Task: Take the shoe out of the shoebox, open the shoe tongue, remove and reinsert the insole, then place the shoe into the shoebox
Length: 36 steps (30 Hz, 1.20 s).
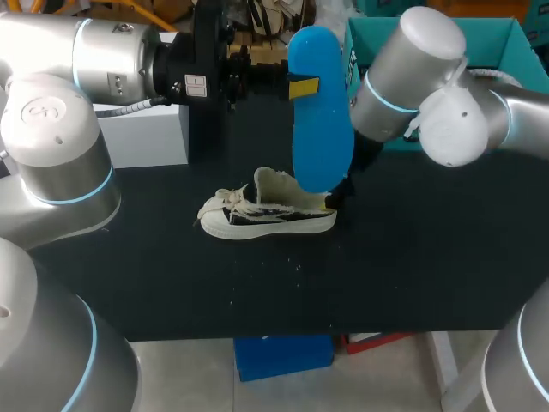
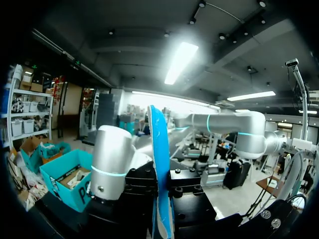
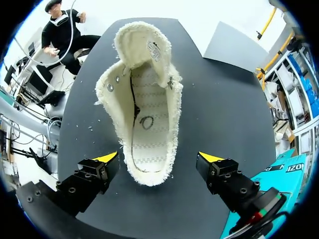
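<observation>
Shoe (image 1: 266, 215) upright on its sole on the black table (image 1: 412, 257), toe toward my left arm's side; in the right wrist view the shoe (image 3: 142, 114) is wide open, tongue pulled forward, bare stitched footbed showing; blue insole (image 1: 322, 112) is out of it, held on end above the heel; my left gripper (image 1: 296, 86) pinches the insole near its upper part; in the left wrist view the insole (image 2: 159, 169) stands edge-on, clamped between my black fingers (image 2: 187, 191); my right gripper (image 3: 158, 159) hangs over the heel, fingers (image 3: 94, 172) spread wide, one each side, apart from the shoe; teal shoebox (image 1: 369, 34) sits behind my right arm, well away from the shoe.
</observation>
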Tool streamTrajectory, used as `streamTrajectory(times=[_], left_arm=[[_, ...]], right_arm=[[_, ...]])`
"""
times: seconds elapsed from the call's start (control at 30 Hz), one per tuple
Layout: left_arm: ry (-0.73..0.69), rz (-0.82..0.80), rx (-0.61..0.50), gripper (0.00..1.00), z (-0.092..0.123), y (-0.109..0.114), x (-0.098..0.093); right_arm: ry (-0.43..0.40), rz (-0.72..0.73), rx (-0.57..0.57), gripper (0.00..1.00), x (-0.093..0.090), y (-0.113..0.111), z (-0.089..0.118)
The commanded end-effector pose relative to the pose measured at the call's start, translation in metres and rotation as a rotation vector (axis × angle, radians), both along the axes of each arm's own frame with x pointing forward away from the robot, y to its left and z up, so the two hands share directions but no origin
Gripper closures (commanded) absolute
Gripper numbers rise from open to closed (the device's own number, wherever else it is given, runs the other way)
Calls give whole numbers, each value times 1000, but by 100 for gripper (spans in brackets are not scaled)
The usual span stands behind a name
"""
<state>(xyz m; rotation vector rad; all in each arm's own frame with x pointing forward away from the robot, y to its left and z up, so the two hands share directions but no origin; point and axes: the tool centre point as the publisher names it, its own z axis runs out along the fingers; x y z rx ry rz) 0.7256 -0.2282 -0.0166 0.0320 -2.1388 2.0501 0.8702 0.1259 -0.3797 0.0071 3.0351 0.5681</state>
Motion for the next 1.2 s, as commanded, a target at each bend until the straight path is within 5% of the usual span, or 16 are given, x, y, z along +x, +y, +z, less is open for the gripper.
streamTrajectory(times=[0.03,0.7,1.2], left_arm=[[-1,3,0,100,0,-1,-1],[-1,3,0,100,0,-1,-1],[-1,3,0,100,0,-1,-1]], right_arm=[[-11,9,186,0,-1,-5,-5],[-8,-1,508,0,-2,-6,-27],[7,-8,557,0,-3,-7,-36]])
